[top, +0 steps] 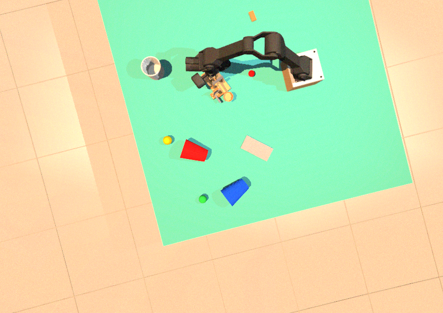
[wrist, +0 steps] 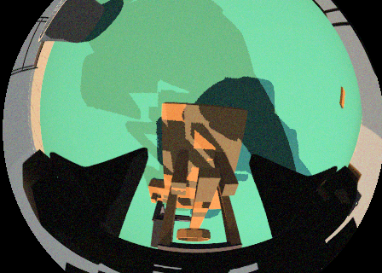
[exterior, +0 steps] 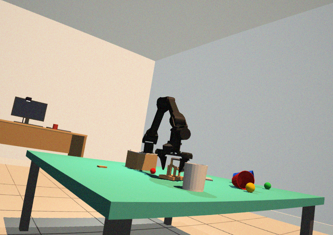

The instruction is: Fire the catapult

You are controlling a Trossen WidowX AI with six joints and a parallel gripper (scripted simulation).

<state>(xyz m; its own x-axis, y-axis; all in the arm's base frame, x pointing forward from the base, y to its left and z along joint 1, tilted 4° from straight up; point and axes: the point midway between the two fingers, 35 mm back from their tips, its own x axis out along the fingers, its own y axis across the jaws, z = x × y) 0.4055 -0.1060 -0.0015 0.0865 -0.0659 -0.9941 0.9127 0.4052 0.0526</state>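
Observation:
My gripper [exterior: 171, 170] [wrist: 200, 157] is open and empty, pointing down, with its fingers on either side of the wooden catapult [top: 224, 85] [exterior: 171, 177] [wrist: 172, 111]. Whether a finger touches the frame cannot be told. The catapult's round cup [top: 228, 96] [wrist: 193, 235] looks empty from above. In the top view the arm covers part of the catapult. A small red ball [top: 251, 73] [exterior: 152, 170] lies on the table between the catapult and the arm's base; the wrist view does not show it. The white mug [top: 156, 75] [exterior: 194, 177] [wrist: 74, 22] stands upright near the table's edge.
A red cup [top: 194, 151] [exterior: 236, 179] and a blue cup [top: 235, 191] lie on their sides. A yellow ball [top: 166, 140] [exterior: 250, 187], a green ball [top: 203, 199] [exterior: 267, 185], a pale flat board [top: 256, 147] and a small orange block [top: 252, 16] [exterior: 101, 166] [wrist: 342, 97] also lie there.

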